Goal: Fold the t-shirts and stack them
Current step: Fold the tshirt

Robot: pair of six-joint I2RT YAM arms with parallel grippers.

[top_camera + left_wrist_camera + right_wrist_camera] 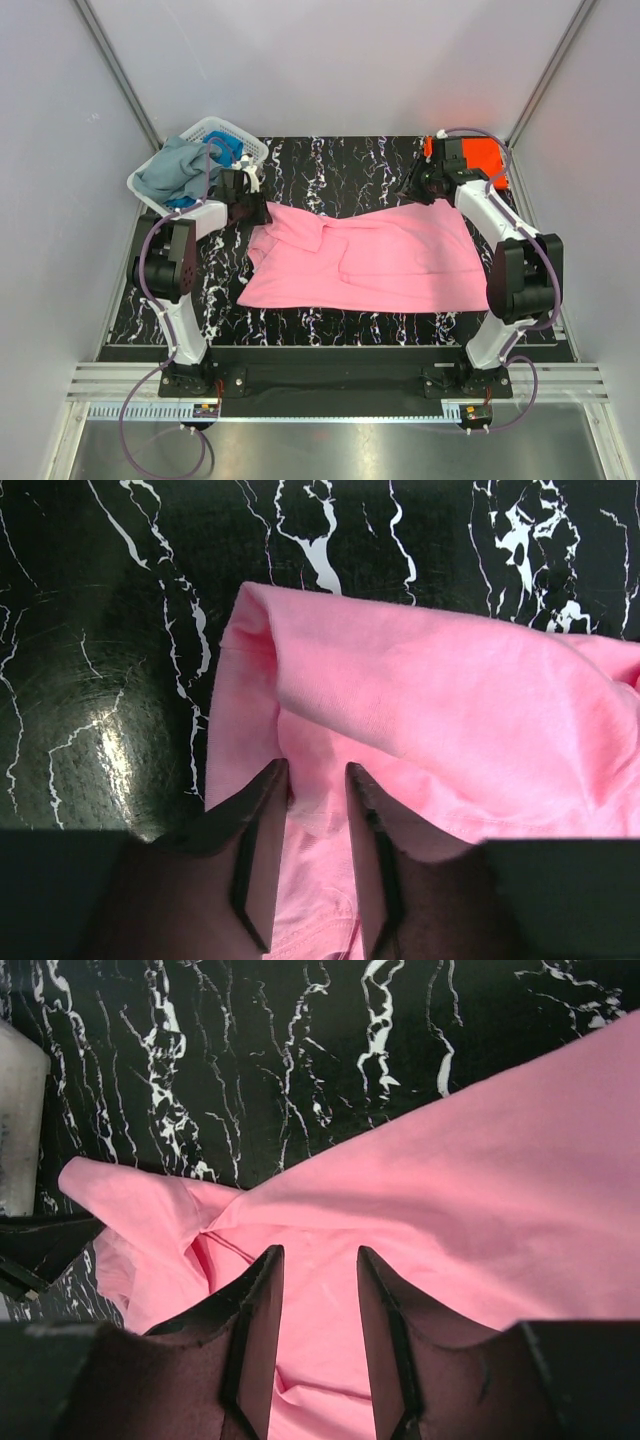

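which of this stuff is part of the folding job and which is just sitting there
Part of the job:
- pink t-shirt, spread on the table, left arm's fingers at its far left corner
- orange-red t-shirt, far right corner
- grey-blue t-shirt and blue t-shirt, in the basket

Just there:
- white lattice basket
- black marbled table

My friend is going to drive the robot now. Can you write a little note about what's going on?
Left gripper: jaws part open over the pink shirt's far left corner; a grip can't be confirmed.
Right gripper: jaws part open over its far right corner, holding nothing.
Pink shirt lies spread on the table, left side rumpled, not folded.
Orange-red shirt sits at the far right corner.
Grey-blue shirt and blue shirt are in the basket.
Left: fold the pink shirt, then the others, and stack them.
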